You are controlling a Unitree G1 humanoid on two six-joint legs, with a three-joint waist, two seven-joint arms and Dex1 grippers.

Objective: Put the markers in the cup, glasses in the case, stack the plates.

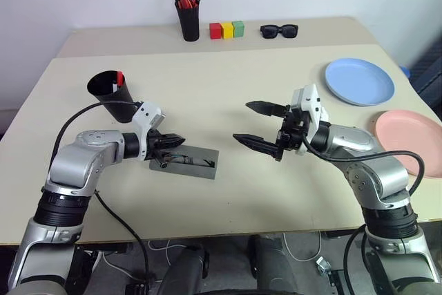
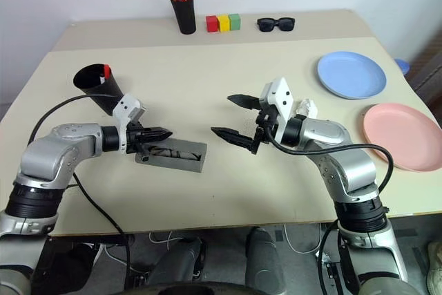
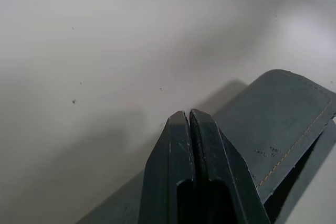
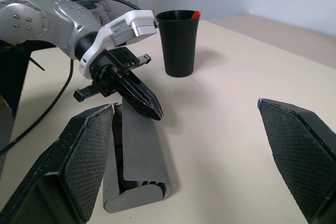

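The grey case [image 1: 190, 161] lies on the table in front of me, its lid [image 3: 278, 124] lowered but gaping along one side. Thin dark wire of the glasses [image 1: 201, 162] shows in that gap. My left gripper [image 1: 177, 141] is shut and empty, its tips just over the case's left end. The black cup [image 1: 110, 92] stands behind it, with a marker's red cap [image 1: 119, 77] at the rim. My right gripper [image 1: 242, 122] hangs open to the right of the case, holding nothing. The light blue plate [image 1: 359, 81] and the pink plate [image 1: 411, 140] lie apart at the right.
On the far table stand a black pen holder [image 1: 188, 23] with orange-red pens, three coloured blocks [image 1: 227, 30] and black sunglasses [image 1: 279, 30]. Bare tabletop [image 1: 228, 81] stretches between the cup and the plates.
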